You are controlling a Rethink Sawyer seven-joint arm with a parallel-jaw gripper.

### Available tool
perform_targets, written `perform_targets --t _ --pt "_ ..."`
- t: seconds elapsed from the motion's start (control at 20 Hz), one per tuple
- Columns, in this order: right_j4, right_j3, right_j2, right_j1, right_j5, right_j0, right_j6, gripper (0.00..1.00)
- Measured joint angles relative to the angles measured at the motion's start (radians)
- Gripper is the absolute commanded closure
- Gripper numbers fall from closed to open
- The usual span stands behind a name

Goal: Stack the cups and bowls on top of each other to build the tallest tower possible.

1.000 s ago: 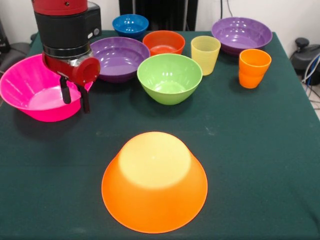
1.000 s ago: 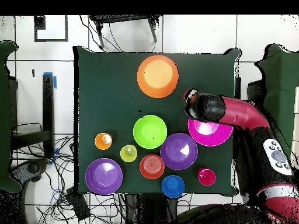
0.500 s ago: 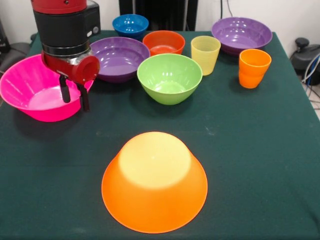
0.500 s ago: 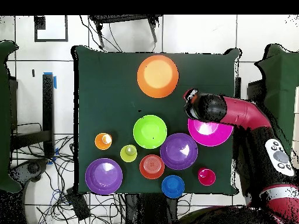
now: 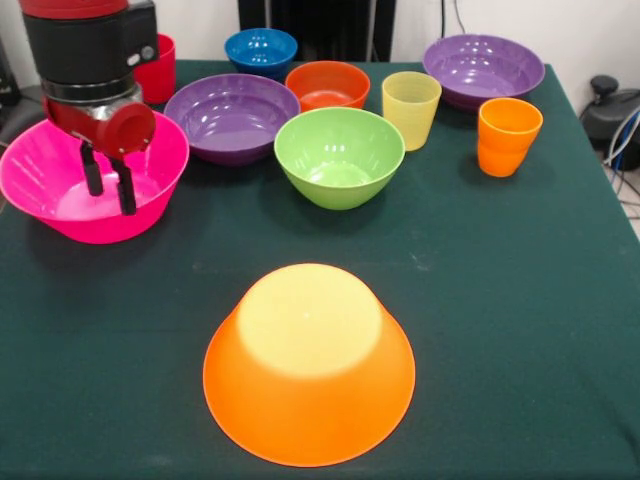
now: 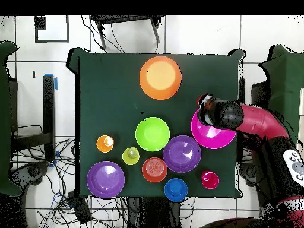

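I count seven bowls and three cups, all unstacked across the desk (image 5: 520, 300). My pincer (image 5: 108, 187) hangs released, fingers apart, above the pink bowl's near rim; the upturned orange bowl (image 5: 309, 365) sits alone.

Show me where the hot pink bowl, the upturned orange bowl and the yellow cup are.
hot pink bowl (image 5: 160, 175), front view, on its right wall.
upturned orange bowl (image 5: 308, 320), front view, on its flat base, facing up.
yellow cup (image 5: 410, 115), front view, on its side wall.
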Motion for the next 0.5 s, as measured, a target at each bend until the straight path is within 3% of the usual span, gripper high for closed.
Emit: perform_targets --t 0.5 --pt "-0.031 0.031 0.011 0.000 0.000 -0.044 0.000 0.00"
